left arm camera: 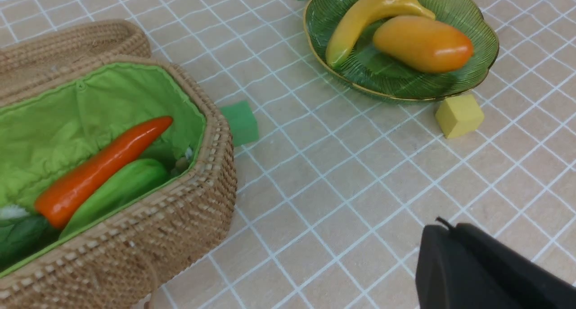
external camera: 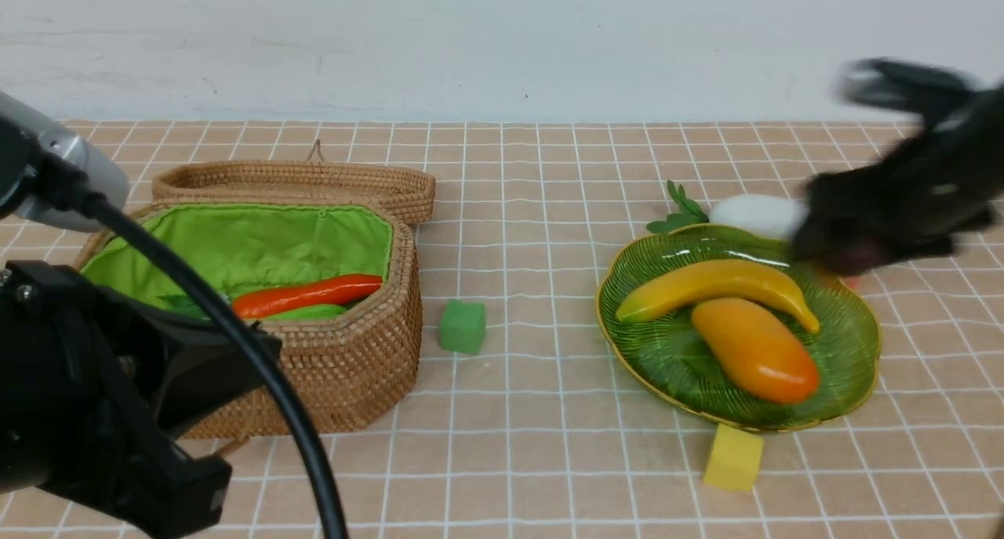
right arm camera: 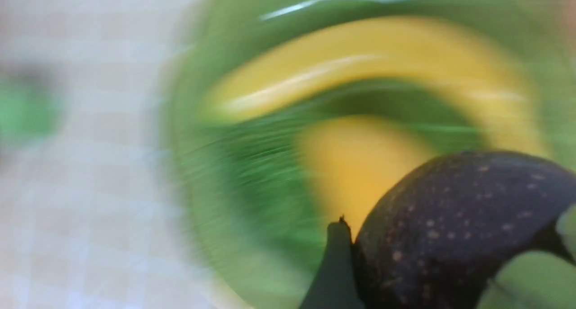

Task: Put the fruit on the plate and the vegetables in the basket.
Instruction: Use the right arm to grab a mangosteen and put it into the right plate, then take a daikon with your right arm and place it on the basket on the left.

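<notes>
The green glass plate (external camera: 851,327) at the right holds the yellow banana (external camera: 714,282) and the orange-yellow mango (external camera: 754,349). My right gripper (external camera: 835,253), blurred by motion, hovers at the plate's far right rim. It is shut on the dark purple mangosteen (right arm camera: 454,219), which presses against one finger (right arm camera: 335,264). A white radish (external camera: 757,213) lies on the table just behind the plate. The wicker basket (external camera: 353,358) at the left contains the orange carrot (external camera: 310,294) and the green gourd (external camera: 310,313). My left gripper (left arm camera: 443,228) is shut and empty above the table, in front of the basket.
The basket's lid (external camera: 298,182) lies open behind it. A green foam cube (external camera: 462,326) sits between basket and plate. A yellow foam cube (external camera: 733,457) touches the plate's near rim. My left arm (external camera: 94,398) fills the lower left of the front view.
</notes>
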`<state>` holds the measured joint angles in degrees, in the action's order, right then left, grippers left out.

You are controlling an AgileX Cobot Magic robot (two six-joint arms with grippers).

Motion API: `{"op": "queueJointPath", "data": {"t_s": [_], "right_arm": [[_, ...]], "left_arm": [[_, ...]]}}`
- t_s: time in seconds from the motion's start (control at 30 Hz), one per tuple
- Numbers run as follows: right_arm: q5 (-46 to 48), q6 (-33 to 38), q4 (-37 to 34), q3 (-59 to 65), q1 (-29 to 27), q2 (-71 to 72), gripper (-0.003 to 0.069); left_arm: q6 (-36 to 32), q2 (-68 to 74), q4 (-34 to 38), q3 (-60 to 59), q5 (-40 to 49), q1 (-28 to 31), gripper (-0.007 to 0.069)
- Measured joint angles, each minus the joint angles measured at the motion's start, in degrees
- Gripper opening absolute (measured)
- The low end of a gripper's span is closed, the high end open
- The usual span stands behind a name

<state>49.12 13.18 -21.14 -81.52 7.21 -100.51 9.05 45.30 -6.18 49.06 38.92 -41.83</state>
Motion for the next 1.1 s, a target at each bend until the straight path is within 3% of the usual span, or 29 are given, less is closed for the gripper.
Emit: {"op": "queueJointPath", "data": {"t_s": [0.23,0.43,0.67,0.77,0.87,0.93,1.07,1.1], "right_arm": [[-4.8,5.2,2.0,0.0,8.1,-6.1,0.0573],[-7.6,5.6,6.4,-0.2,8.5,-8.2,0.0678],[-3.2,5.2,11.6,-3.9,8.5,-4.3,0.0663],[-1.2,-0.4,17.8,-8.8,6.5,-1.8,0.0589],[0.2,-0.5,19.9,-12.9,3.5,-2.1,0.0537],[3.0,2.1,19.4,-17.6,0.2,-3.8,0.0505],[13.1,16.7,9.4,-32.4,-7.7,-14.1,0.0495],[13.6,17.4,8.9,-33.7,-8.2,-15.2,0.0496]], "left_arm": [[0.0,0.0,0.0,0.0,0.5,0.0,-0.0013],[0.0,0.0,0.0,0.0,0.5,0.0,-0.0013],[0.0,0.0,0.0,0.0,0.5,0.0,-0.0013],[0.0,0.0,0.2,0.0,0.5,0.0,-0.0013],[0.0,0.0,0.2,0.0,0.5,0.0,-0.0013],[0.0,0.0,0.3,0.0,0.5,0.0,-0.0013],[0.0,0.0,0.5,0.0,0.5,0.0,-0.0013],[0.0,0.0,0.5,0.0,0.5,0.0,-0.0013]]}}
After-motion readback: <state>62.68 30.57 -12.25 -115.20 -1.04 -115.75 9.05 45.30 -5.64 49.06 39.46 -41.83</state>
